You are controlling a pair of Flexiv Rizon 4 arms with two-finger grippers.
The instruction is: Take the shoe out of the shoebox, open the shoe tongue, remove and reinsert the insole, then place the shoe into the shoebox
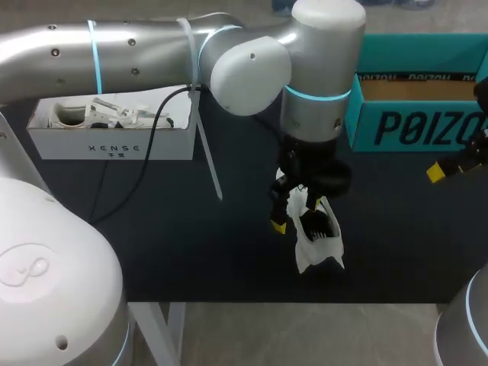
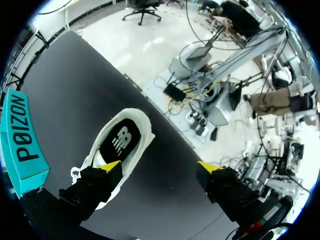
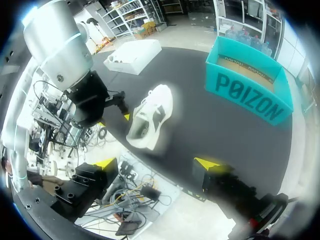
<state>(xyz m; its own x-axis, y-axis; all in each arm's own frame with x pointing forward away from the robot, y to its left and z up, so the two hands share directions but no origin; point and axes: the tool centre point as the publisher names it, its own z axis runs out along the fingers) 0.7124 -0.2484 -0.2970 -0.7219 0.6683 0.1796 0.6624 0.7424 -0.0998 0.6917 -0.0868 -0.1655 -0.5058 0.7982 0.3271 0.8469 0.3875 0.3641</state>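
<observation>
A white shoe (image 1: 320, 245) lies on the black table near its front edge, its black insole (image 2: 119, 141) showing through the opening. My left gripper (image 1: 301, 216) hangs right over it, open wide. In the left wrist view the shoe (image 2: 131, 131) lies ahead of one finger of the left gripper (image 2: 160, 167), not between the two. The teal shoebox (image 1: 404, 114) stands open at the back right. My right gripper (image 1: 446, 169) hovers at the right edge in front of the box, and my right gripper (image 3: 156, 163) is open and empty. The shoe (image 3: 150, 117) lies well ahead of it.
A white box (image 1: 110, 139) with another white shoe and bits inside stands at the back left. A cable and a white strap hang from my left arm (image 1: 152, 46) over the table. The teal box (image 2: 22, 145) is off to the side of the left gripper.
</observation>
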